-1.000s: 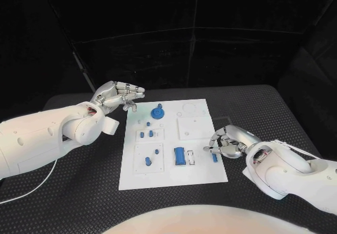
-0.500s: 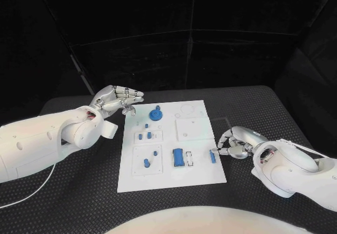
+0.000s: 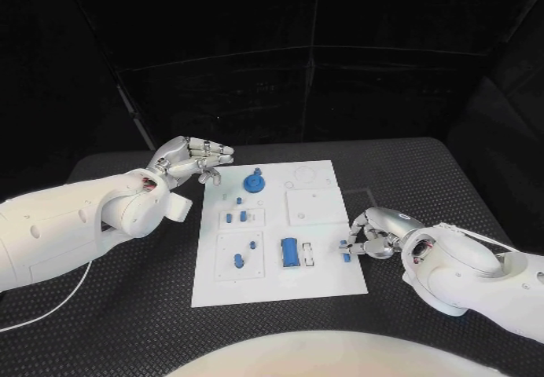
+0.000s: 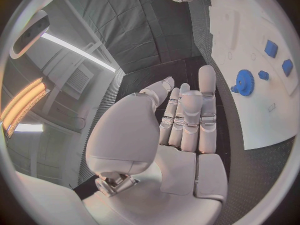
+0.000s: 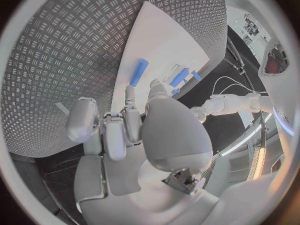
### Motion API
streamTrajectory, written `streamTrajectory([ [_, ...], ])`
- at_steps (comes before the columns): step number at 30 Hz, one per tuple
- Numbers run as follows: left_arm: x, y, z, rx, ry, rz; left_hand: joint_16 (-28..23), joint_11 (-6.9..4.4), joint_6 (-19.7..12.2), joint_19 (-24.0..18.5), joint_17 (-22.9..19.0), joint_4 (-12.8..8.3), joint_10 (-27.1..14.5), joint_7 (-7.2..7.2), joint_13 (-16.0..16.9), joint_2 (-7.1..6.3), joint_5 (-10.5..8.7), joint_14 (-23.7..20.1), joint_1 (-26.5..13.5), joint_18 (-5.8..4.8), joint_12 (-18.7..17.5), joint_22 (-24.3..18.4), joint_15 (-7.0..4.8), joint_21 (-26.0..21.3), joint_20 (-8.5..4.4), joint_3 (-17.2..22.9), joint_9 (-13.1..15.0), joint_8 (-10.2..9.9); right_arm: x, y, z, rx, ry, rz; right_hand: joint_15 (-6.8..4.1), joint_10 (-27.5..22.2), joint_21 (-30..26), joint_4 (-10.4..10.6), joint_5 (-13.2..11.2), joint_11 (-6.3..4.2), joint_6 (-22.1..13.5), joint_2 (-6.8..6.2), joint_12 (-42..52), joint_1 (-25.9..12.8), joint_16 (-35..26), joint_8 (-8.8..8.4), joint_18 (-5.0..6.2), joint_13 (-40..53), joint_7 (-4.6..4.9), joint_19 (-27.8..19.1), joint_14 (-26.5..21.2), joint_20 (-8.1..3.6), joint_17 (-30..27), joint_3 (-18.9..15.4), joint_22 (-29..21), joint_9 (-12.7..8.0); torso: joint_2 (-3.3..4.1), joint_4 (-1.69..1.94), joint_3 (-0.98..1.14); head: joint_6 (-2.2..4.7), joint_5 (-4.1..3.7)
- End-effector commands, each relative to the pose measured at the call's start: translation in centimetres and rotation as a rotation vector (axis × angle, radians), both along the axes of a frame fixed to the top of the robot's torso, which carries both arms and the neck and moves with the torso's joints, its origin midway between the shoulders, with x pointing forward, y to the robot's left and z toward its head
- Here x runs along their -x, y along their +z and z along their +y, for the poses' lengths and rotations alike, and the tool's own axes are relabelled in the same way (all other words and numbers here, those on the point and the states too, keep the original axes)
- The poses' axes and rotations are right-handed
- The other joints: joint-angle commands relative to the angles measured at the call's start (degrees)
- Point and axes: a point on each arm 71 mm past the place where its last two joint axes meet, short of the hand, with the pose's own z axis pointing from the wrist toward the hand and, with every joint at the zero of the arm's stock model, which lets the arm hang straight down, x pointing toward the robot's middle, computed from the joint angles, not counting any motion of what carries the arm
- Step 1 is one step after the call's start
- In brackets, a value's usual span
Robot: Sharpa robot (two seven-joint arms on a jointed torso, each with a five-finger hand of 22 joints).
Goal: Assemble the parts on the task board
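The white task board [image 3: 323, 279] lies in the middle of the table. On it are a blue gear [image 3: 255, 184], a blue block [image 3: 290, 251] and small blue pieces [image 3: 239, 259]. A short blue peg [image 3: 346, 251] lies flat near the board's right edge. My right hand [image 3: 372, 234] sits just right of that peg, fingers bent toward it. In the right wrist view the peg [image 5: 139, 72] lies a little beyond a fingertip [image 5: 130, 91], not touched. My left hand [image 3: 190, 159] hovers at the board's far left corner, holding nothing; its fingers [image 4: 187, 115] lie side by side near the gear [image 4: 244, 79].
The black ribbed table mat [image 3: 453, 196] surrounds the board on every side. A thin white cable [image 3: 56, 302] trails over the mat under my left arm. A small pale strip [image 5: 60, 108] lies on the mat near my right hand.
My right hand has stayed by the blue peg, which now lies partly covered by the fingertips at the board's edge. The left hand has barely moved.
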Motion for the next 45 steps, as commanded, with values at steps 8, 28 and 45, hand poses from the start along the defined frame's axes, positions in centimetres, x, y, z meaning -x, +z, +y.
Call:
streamTrajectory([
  [8,0.1,0.2,-0.1,0.012,-0.009,-0.003,-0.29,0.02,-0.27,-0.24,-0.06,-0.05,-0.28,-0.07,0.07,0.63,-0.13,-0.54,-0.06,0.79,0.23,-0.07,-0.03,-0.38,0.21,-0.19,0.02,0.16,-0.4,-0.7,0.3,0.045,0.019,0.029,0.0,0.11,0.3,-1.0,0.65,-0.16,0.85,1.13,-0.17,2.78,0.31,-0.58,-0.72,2.75,-0.16,0.35,5.06,-0.17,10.89,0.2,0.13,-0.59,0.03,-0.02,-0.01,-0.42,0.23],
  [28,0.1,0.2,0.0,0.011,-0.006,-0.002,-0.28,0.03,-0.3,-0.23,-0.06,-0.07,-0.34,-0.05,0.08,0.66,-0.13,-0.56,-0.02,0.79,0.33,-0.09,-0.03,-0.41,0.2,-0.2,0.03,0.23,-0.6,-1.5,1.3,0.141,0.097,0.068,-0.09,-0.06,0.46,-3.22,0.47,-0.27,1.45,1.42,-0.34,7.02,0.43,-0.93,-0.81,2.87,-0.26,0.5,5.11,-0.25,11.16,0.62,0.63,-1.21,-0.11,-0.09,0.03,-0.87,0.18],
  [45,0.1,0.2,0.0,0.011,-0.007,-0.003,-0.28,0.03,-0.3,-0.23,-0.06,-0.07,-0.34,-0.05,0.08,0.66,-0.13,-0.56,-0.02,0.79,0.33,-0.09,-0.03,-0.41,0.2,-0.2,0.03,0.23,-0.3,-1.4,2.0,0.007,0.023,0.115,-0.52,-0.18,0.56,-4.34,0.6,-0.77,2.26,5.55,-0.71,11.08,0.54,-2.1,-0.85,2.91,-0.77,0.61,5.16,-0.68,11.4,6.1,0.92,-2.48,-0.09,-0.04,0.02,-0.88,0.3],
])
